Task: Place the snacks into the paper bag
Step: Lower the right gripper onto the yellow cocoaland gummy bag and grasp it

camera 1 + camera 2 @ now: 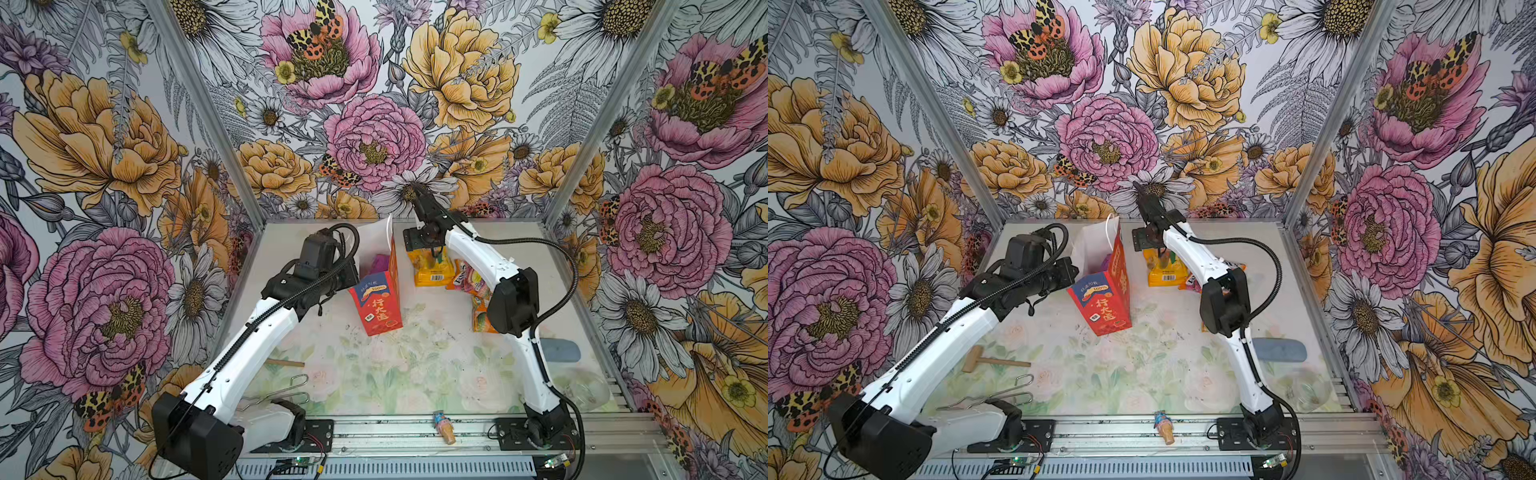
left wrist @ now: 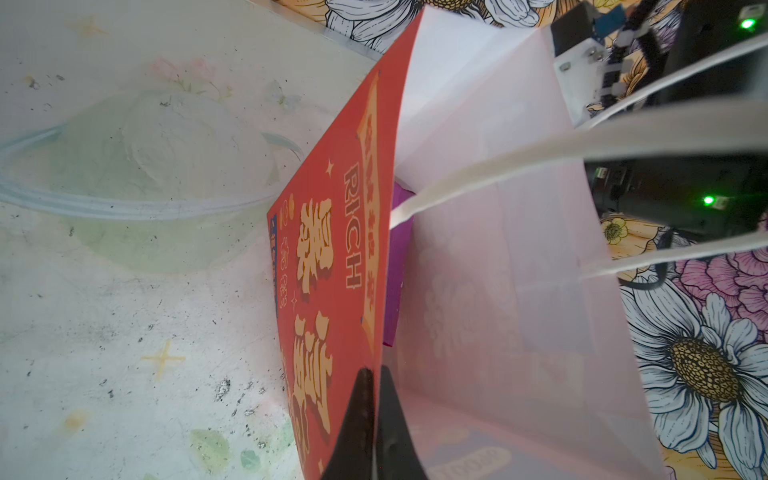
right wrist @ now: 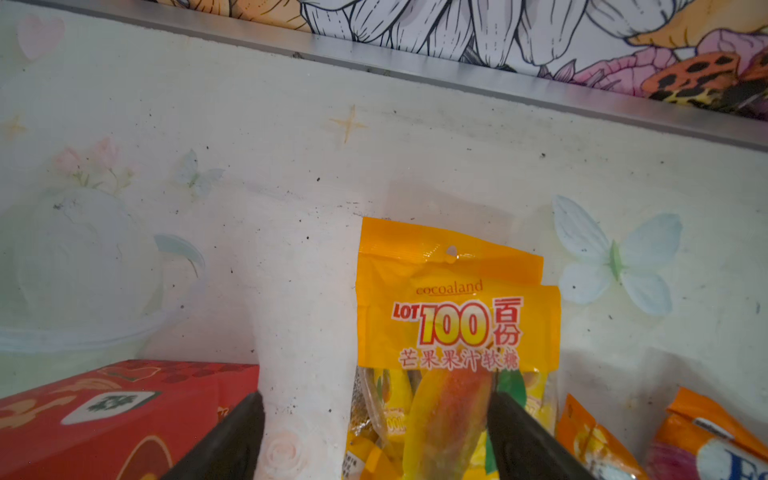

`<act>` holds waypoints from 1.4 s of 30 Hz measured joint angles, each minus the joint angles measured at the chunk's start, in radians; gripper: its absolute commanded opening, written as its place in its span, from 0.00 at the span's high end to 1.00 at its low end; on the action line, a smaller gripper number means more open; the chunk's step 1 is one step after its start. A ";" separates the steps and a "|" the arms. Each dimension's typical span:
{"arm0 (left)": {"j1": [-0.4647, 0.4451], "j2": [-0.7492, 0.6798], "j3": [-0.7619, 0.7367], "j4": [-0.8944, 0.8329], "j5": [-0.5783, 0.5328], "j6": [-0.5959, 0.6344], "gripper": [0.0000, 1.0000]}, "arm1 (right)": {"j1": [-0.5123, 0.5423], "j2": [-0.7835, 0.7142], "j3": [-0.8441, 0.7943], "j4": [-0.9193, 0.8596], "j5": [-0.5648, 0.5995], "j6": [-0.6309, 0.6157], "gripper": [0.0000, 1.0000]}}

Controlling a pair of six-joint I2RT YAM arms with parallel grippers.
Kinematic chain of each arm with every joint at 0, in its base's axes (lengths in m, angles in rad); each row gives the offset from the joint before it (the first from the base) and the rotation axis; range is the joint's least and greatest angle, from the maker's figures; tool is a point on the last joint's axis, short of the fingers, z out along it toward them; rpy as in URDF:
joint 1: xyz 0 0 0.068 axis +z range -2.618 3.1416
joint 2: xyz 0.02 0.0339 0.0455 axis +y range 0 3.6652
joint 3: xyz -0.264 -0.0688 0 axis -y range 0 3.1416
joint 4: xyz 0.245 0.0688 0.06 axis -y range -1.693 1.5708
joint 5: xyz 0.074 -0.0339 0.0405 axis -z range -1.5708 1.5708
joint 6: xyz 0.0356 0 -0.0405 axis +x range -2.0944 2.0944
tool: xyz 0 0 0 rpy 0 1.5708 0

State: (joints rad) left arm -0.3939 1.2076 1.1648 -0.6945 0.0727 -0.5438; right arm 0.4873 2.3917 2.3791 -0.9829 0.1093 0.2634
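On the tabletop the red-and-white paper bag stands open, a purple packet inside. The left tool is clamped tight on its rim. Farther back, the right tool hangs spread wide and empty over a yellow mango gummy packet, beside other snacks.

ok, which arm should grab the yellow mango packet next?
Right. The right gripper is open over the yellow mango packet; the left gripper is shut on the paper bag rim.
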 measured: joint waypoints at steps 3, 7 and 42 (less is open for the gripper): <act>0.006 0.000 0.000 0.000 0.009 0.005 1.00 | 0.000 0.028 0.011 -0.018 0.022 -0.063 0.17; 0.006 0.000 0.000 0.000 0.015 0.013 1.00 | 0.000 0.059 0.011 -0.039 0.047 -0.125 0.19; 0.008 -0.003 0.000 -0.004 0.030 0.013 1.00 | 0.029 0.111 -0.011 -0.042 0.142 -0.255 1.00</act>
State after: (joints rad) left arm -0.3855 1.2041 1.1648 -0.6987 0.1024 -0.5312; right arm 0.5163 2.5023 2.3676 -1.0245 0.2516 0.0082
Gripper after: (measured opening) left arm 0.050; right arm 0.082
